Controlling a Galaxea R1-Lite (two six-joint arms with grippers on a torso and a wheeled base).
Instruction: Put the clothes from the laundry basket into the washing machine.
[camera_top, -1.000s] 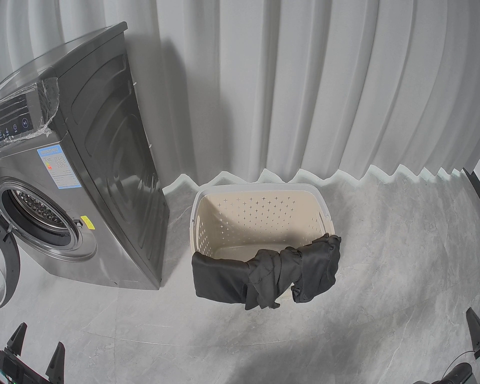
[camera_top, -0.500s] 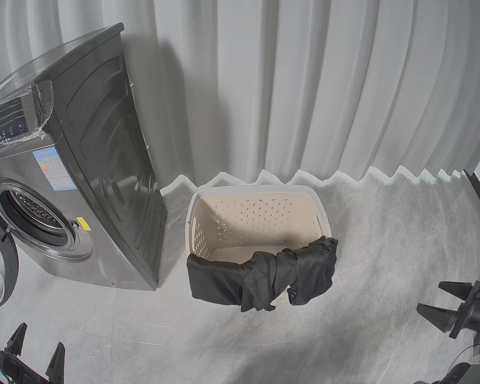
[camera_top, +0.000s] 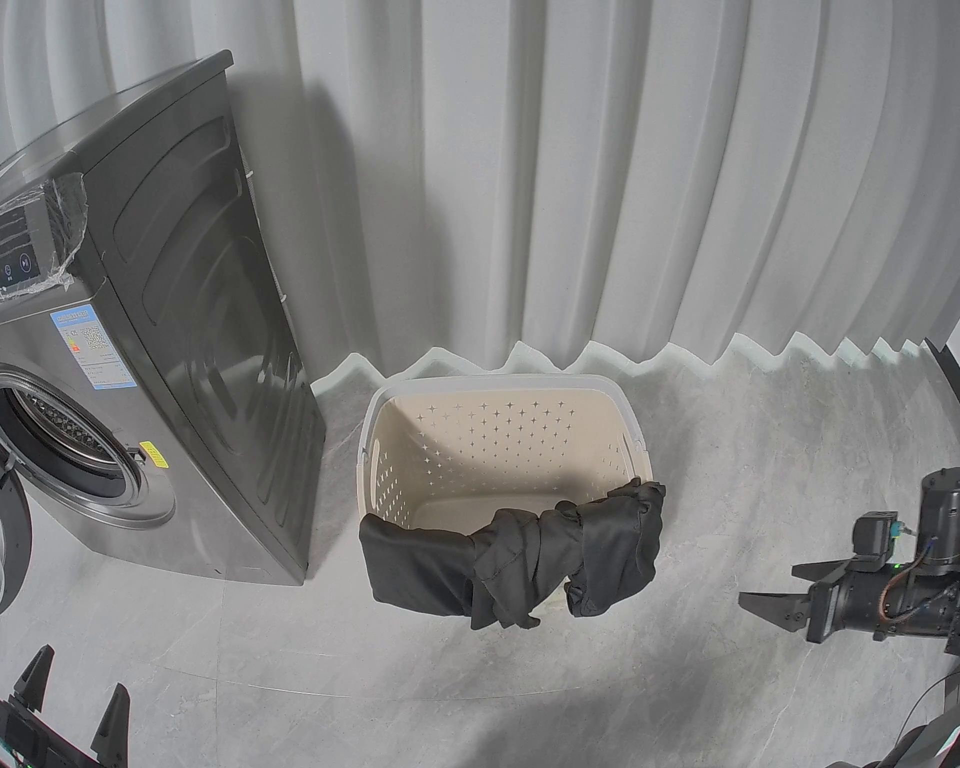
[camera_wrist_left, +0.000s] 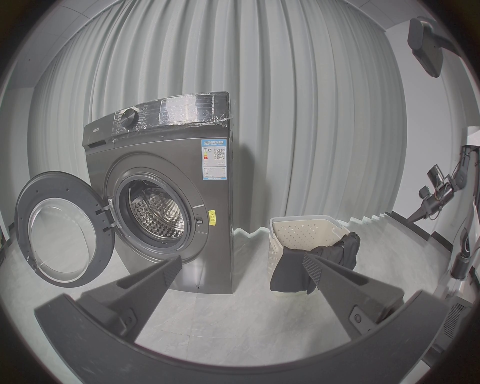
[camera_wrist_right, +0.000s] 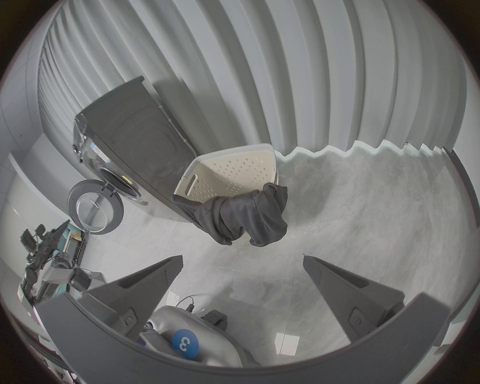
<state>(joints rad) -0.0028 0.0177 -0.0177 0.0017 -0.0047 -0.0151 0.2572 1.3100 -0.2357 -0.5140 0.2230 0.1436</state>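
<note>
The right tool (camera_top: 775, 588) is held slanting down above the floor (camera_top: 720, 430), pointing sideways at the laundry basket (camera_top: 500, 386) but well apart from it, spread wide and empty. The left tool (camera_top: 78, 690) sits low, also wide. Dark clothes (camera_top: 510, 560) drape over the basket's near rim, beside the washing machine (camera_top: 180, 330), whose door (camera_wrist_left: 62, 227) is open.

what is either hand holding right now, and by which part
Nothing. The left hand and right hand are open and empty; the dark garment hangs over the laundry basket rim.
</note>
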